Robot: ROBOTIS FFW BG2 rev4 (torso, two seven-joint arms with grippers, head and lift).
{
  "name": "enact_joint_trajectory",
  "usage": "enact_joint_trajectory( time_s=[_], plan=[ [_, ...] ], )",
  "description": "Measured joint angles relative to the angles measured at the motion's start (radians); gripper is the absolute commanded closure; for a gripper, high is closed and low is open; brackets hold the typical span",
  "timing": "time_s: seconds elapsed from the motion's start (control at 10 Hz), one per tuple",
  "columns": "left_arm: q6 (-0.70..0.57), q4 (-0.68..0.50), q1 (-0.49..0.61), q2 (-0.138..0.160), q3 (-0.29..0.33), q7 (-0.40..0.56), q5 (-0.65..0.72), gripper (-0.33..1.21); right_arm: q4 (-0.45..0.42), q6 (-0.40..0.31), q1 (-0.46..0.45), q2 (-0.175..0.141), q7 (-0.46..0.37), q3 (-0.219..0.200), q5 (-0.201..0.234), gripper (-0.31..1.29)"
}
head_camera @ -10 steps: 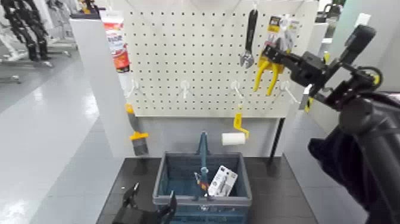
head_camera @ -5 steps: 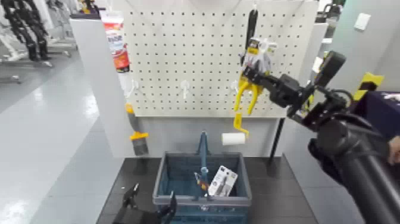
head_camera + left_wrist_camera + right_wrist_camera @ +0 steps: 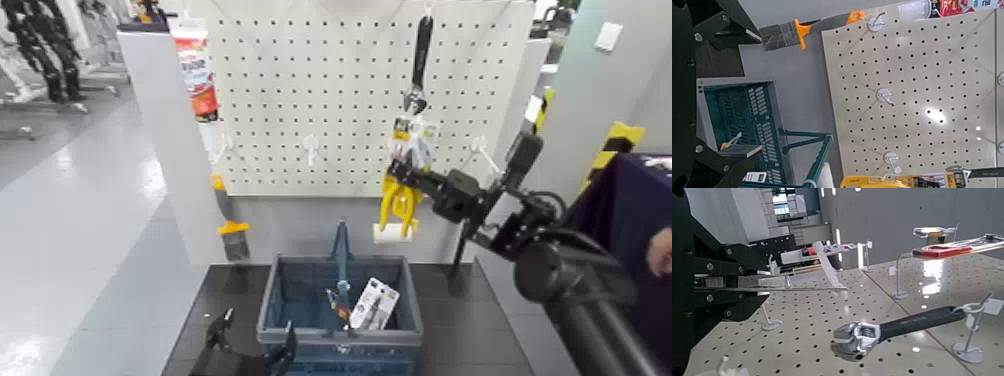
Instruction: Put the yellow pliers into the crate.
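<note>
The yellow pliers (image 3: 399,205), on their white-and-black card, hang in my right gripper (image 3: 408,180), which is shut on the card. They are in front of the pegboard, above the far right part of the crate (image 3: 268,305). The crate is dark blue-grey with a tall centre handle and stands on the dark table below. In the right wrist view the fingers (image 3: 719,282) pinch the thin card edge. My left gripper (image 3: 252,346) is parked, open and empty, at the crate's near left corner. The left wrist view shows the crate (image 3: 746,125) and the pliers (image 3: 883,182).
On the white pegboard (image 3: 300,90) hang a black wrench (image 3: 420,60), a yellow-handled flat brush (image 3: 230,225) and a paint roller (image 3: 380,233), partly behind the pliers. A white boxed item (image 3: 375,303) lies in the crate. A person's hand (image 3: 660,250) shows at the right edge.
My right gripper has carried the pliers down and to the left, from the pegboard's upper right to just above the crate's far side. The left arm has not moved.
</note>
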Motion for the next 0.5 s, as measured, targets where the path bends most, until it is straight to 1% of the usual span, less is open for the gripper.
enact_joint_trajectory(
  time_s=[0.2, 0.5],
  plan=[
    [0.0, 0.0, 0.0, 0.001, 0.0, 0.0, 0.0, 0.31, 0.025, 0.004, 0.027, 0.007, 0.001, 0.011, 0.01, 1.11],
    [0.0, 0.0, 0.0, 0.001, 0.0, 0.002, 0.0, 0.31, 0.083, -0.002, 0.049, 0.012, 0.01, 0.028, 0.011, 1.11]
  ],
)
